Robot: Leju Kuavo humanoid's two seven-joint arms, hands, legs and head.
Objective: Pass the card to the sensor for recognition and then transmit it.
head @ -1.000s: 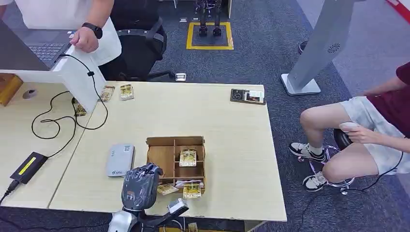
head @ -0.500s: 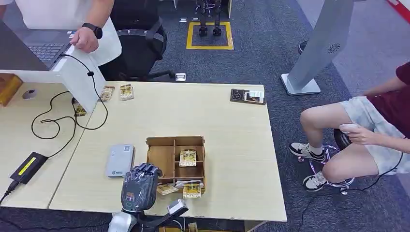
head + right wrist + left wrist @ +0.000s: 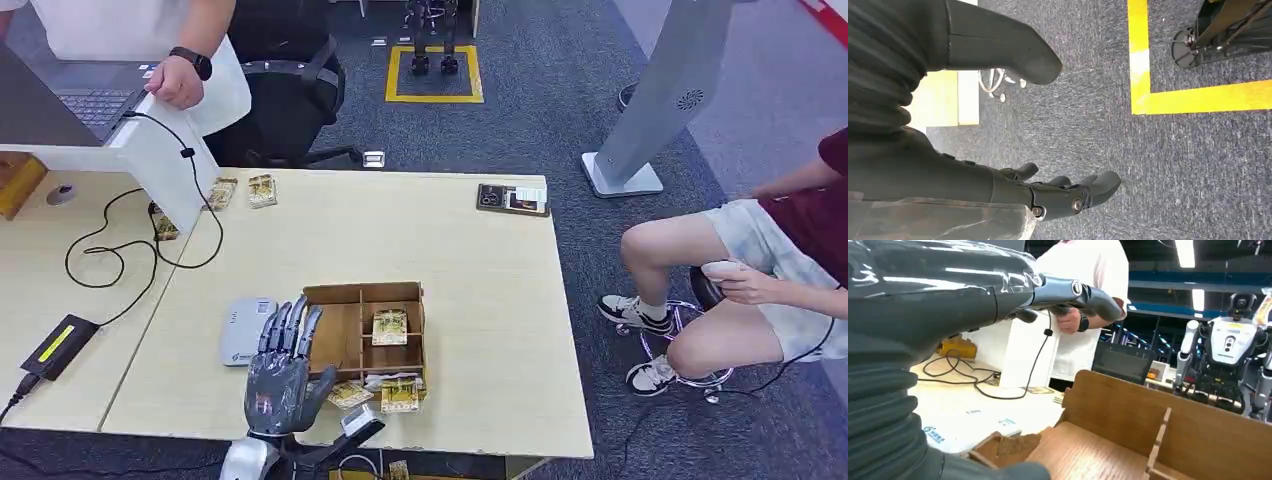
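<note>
Left robot hand (image 3: 283,366) spread beside wooden organizer (image 3: 364,333), cards (image 3: 389,326) inside

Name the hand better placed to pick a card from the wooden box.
Left. The left hand hovers open beside the wooden box holding the cards; the right hand hangs over the floor.

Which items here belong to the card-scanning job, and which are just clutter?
Job:
- left robot hand
- brown wooden divided box
- yellow printed cards in the box
- flat grey card sensor

Lying about:
- black power adapter
- black looped cable
- dark phone
</note>
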